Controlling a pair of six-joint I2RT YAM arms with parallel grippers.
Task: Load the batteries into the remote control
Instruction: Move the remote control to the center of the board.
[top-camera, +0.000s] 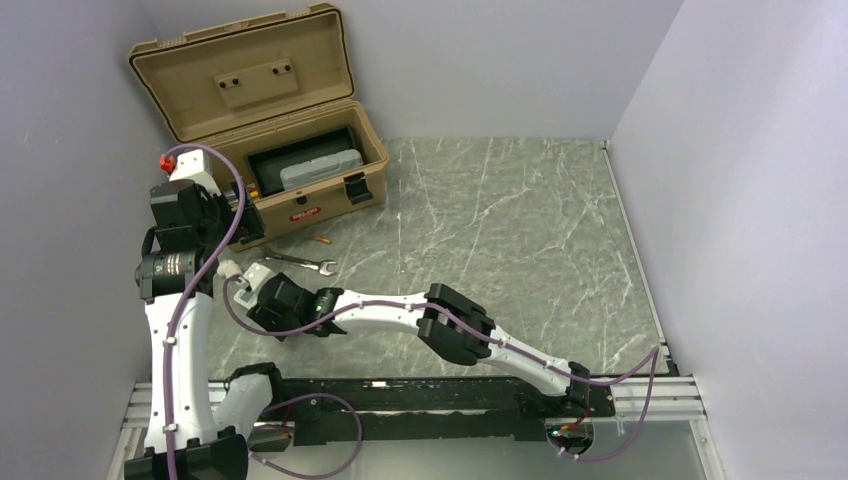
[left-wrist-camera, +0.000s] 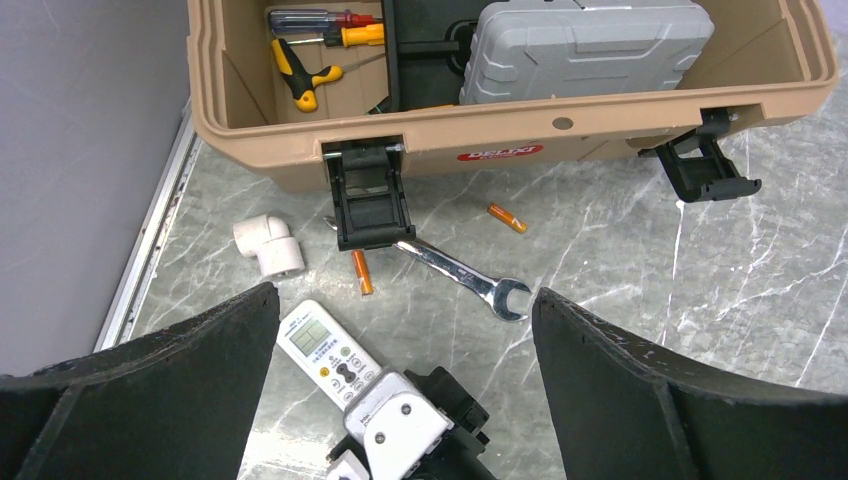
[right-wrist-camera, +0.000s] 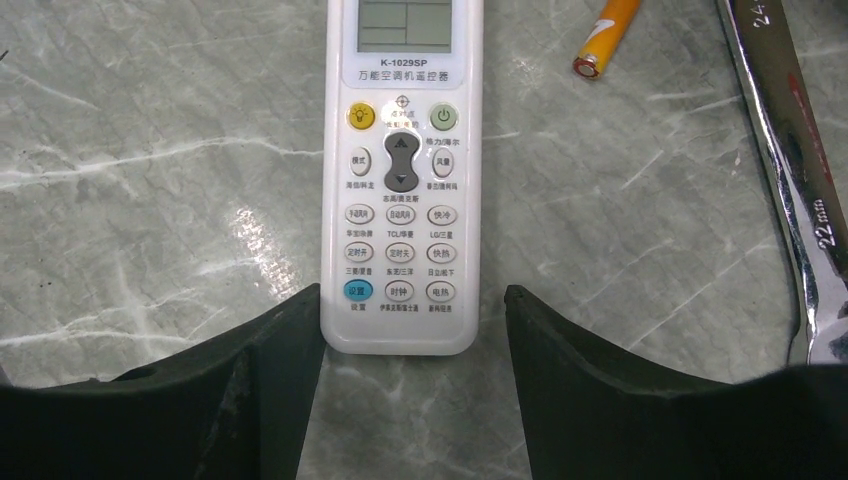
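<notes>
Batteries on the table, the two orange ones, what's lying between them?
The wrench lies slantwise between them in the left wrist view: one battery on its near side, the other battery on its far side.

The remote control (right-wrist-camera: 402, 200), centre of the right wrist view, reads "K-1029SP" below its display, with Chinese captions beneath and at the buttons. The wrench (right-wrist-camera: 790, 170), right edge, is stamped "22mm" and "24". The red label (left-wrist-camera: 499, 153) on the toolbox (left-wrist-camera: 250, 150) reads "DELIXI".

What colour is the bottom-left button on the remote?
The button is blue; right wrist view shows it best.
</notes>
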